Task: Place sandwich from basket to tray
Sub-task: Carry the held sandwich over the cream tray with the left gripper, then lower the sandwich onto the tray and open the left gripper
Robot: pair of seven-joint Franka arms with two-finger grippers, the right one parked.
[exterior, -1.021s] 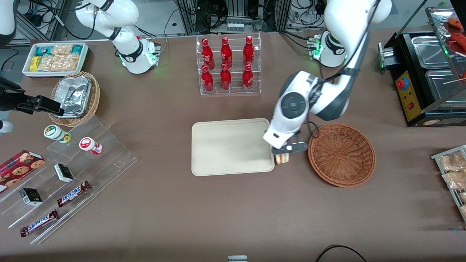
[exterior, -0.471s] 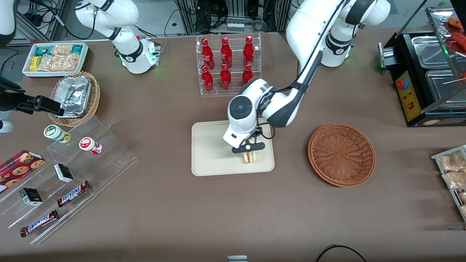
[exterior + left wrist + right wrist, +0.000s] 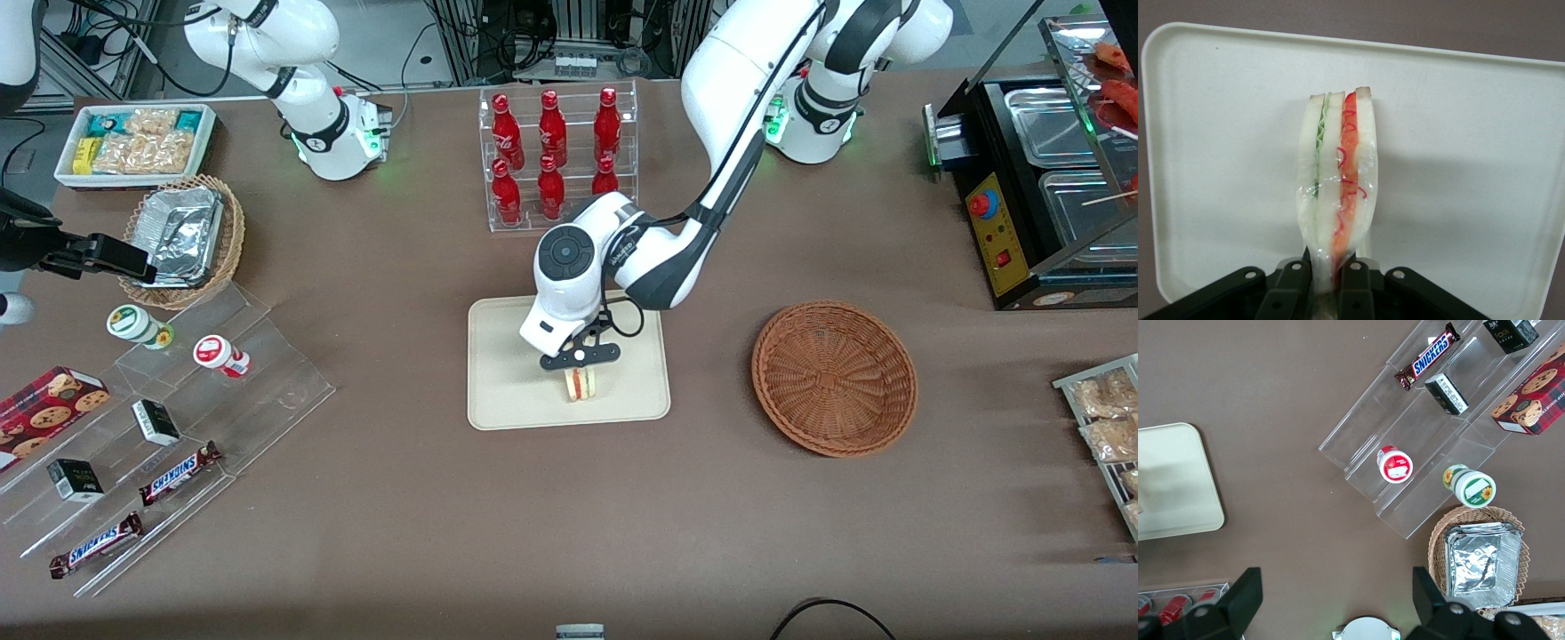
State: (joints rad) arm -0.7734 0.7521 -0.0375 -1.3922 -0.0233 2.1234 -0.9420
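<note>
The brown table [image 3: 569, 516] carries everything. On it, the cream tray [image 3: 507, 391] lies in the middle, in front of the clear rack of red bottles [image 3: 556, 160] and nearer to the front camera than that rack. The reddish-brown basket [image 3: 834, 378] stands beside the tray, toward the working arm's end of the table, apart from it, and nothing lies in it.

The left arm reaches down over the tray, and its gripper [image 3: 580, 366] hangs above the part of the tray that is nearer to the front camera. The two fingers [image 3: 1293, 283] are pressed close together on the sandwich [image 3: 1337, 190], pinching its narrow end. The sandwich is wrapped in clear film. It stands on edge between the fingers, with its cut side showing the green layer on one side and the red and orange layer on the other. In the front view the sandwich [image 3: 581, 383] is over the tray surface; whether it already touches the tray, I cannot tell.
</note>
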